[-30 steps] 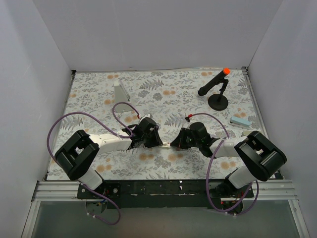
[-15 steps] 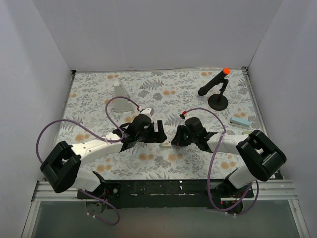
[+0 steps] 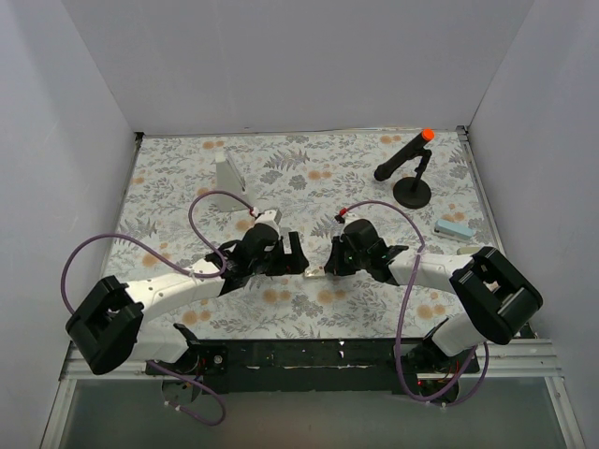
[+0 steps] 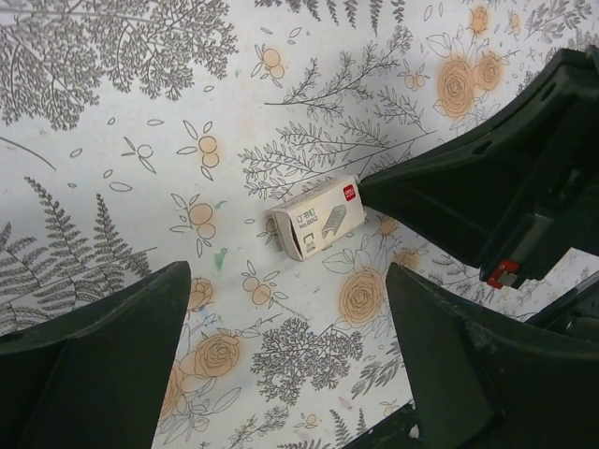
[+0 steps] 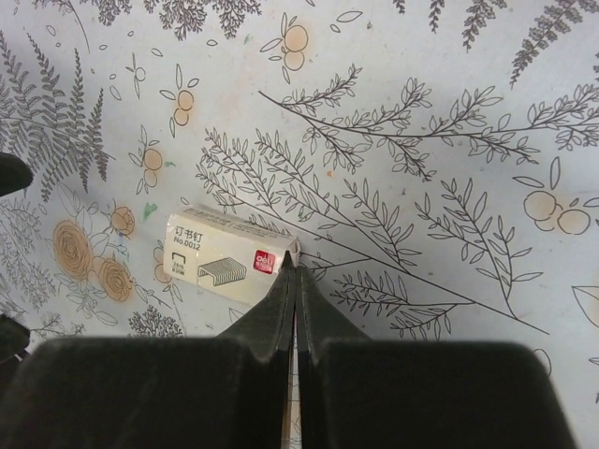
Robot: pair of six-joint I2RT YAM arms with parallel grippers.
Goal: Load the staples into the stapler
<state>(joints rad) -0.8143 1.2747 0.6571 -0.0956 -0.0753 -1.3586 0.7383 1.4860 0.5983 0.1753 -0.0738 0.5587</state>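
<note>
The staples are a small whitish packet (image 3: 314, 271) lying flat on the floral mat between my two grippers. My left gripper (image 4: 285, 309) is open and hangs over the mat just short of the packet (image 4: 316, 218), with nothing between its fingers. My right gripper (image 5: 292, 257) is shut, its tips pinching the thin end flap of the packet (image 5: 225, 257). From above, the left gripper (image 3: 298, 254) and right gripper (image 3: 329, 264) face each other across the packet. A light-blue stapler (image 3: 456, 230) lies far right, away from both grippers.
A tall grey-white wedge (image 3: 227, 171) stands at the back left. At the back right is a black stand with an orange-tipped arm (image 3: 412, 168). White walls enclose the mat on three sides. Purple cables loop over both arms.
My left gripper has opened and let go of the packet, and its arm has lifted it higher. The right gripper stays shut on the flap and has barely shifted.
</note>
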